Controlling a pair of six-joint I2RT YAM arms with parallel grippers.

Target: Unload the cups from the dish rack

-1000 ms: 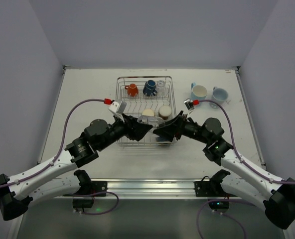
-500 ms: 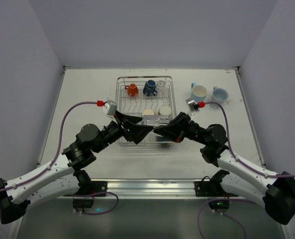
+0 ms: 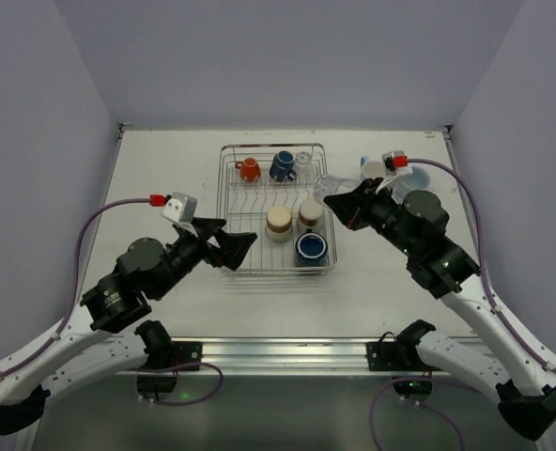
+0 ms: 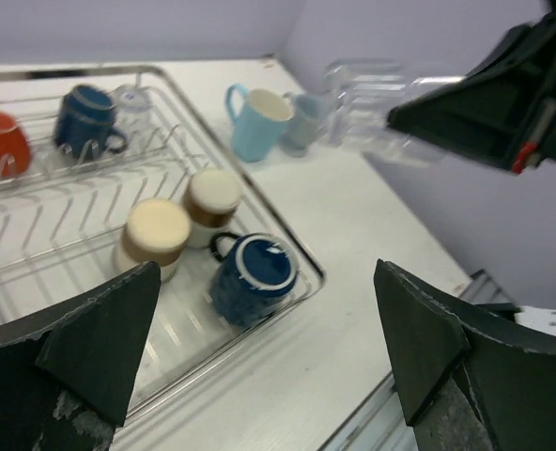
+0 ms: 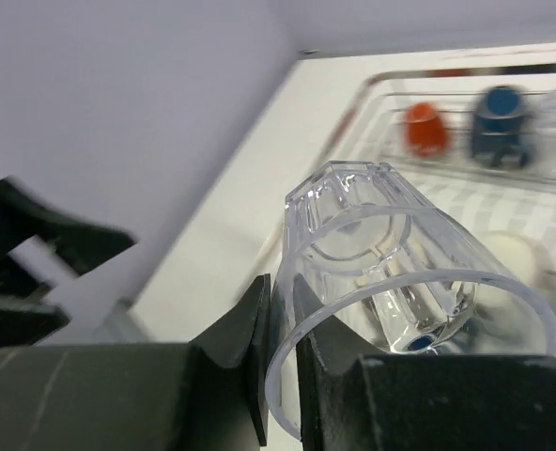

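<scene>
We see the right fingers (image 5: 236, 349) pinching the wall of a clear glass (image 5: 400, 272) at its mouth, one finger outside the rim and one inside. The glass is off the desk (image 3: 165, 169) and tipped onto its side, its base pointing away from the wrist. From above it hangs just beside the right rim of the rack (image 3: 223, 193), near the far right corner. In the left wrist view it looks blurred. Close by on the desk, right of the rack, stand two light blue mugs (image 4: 254, 127), mouths up, partly hidden by the right arm (image 3: 428, 249) in the top view. The left fingers (image 4: 90, 348) are spread wide and hold nothing; we find them above the near left corner of the rack, pointed toward its middle. Inside the rack, along the far row, we count an orange mug (image 3: 249, 169) at the left, a navy mug (image 3: 282, 165) next to it and a second glass (image 3: 302, 164) at the right. Nearer, in the right half, two tumblers (image 3: 279, 223) stand side by side, cream ends up with a brown band below. Just in front of the right-hand one sits the near navy mug (image 3: 311, 249), its handle turned toward the tumblers.
</scene>
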